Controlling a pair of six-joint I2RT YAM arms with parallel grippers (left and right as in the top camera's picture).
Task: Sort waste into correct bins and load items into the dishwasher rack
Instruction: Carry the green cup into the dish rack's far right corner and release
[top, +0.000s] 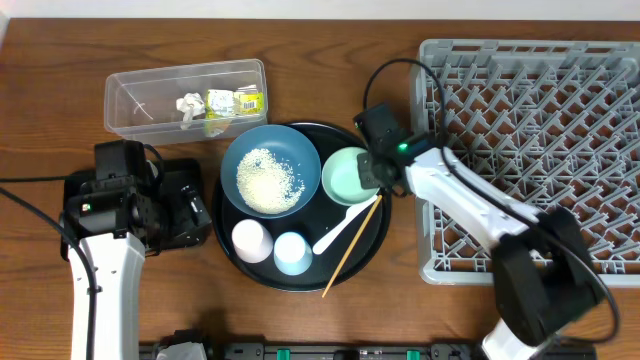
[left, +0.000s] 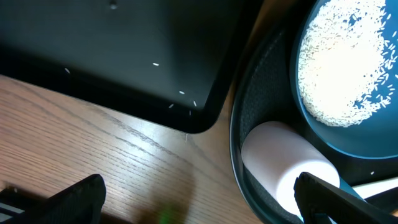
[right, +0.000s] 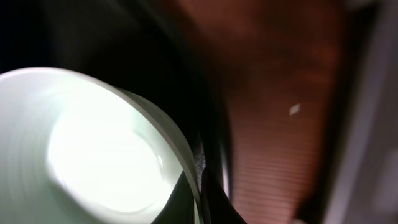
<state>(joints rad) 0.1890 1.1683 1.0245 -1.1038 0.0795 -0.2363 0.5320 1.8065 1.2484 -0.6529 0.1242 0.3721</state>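
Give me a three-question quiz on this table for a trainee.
1. True or false: the wrapper and the tissue lie inside the clear tub.
2. What holds the rice? A) white cup B) dark-blue dish C) rack
3. Which gripper is shut on the mint-green bowl at its rim?
Key: 1 true; 2 B; 3 the right gripper.
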